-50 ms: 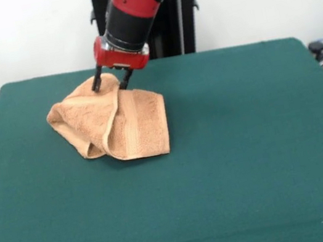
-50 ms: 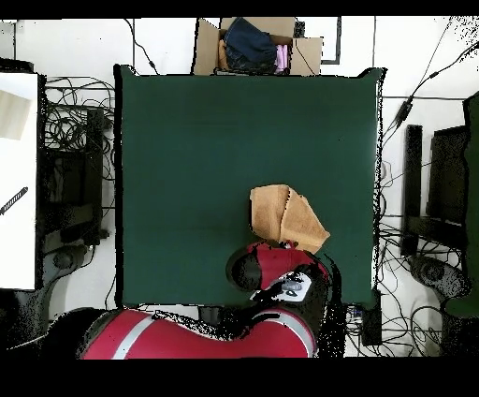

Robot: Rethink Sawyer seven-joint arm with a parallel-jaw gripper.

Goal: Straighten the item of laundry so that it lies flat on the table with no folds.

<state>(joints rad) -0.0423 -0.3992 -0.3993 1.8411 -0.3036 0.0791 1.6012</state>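
The item of laundry (image 1: pixel 112 124), an orange-tan terry towel, lies folded over itself on the green table (image 1: pixel 247 143), left of centre and toward the far side. A raised fold runs from its far edge down to its near edge. My gripper (image 1: pixel 111 82) is open, with its two black fingers down at the towel's far edge, one on each side of the fold's top. In the overhead view the towel (image 2: pixel 285 215) lies near the table's (image 2: pixel 187 140) lower right, and the red arm (image 2: pixel 281 272) hides the fingers.
A cardboard box (image 2: pixel 210 51) holding dark clothes stands beyond the table's top edge in the overhead view. Cables and dark equipment (image 2: pixel 70 187) lie on the floor at both sides. A white surface (image 2: pixel 19 178) stands at the left.
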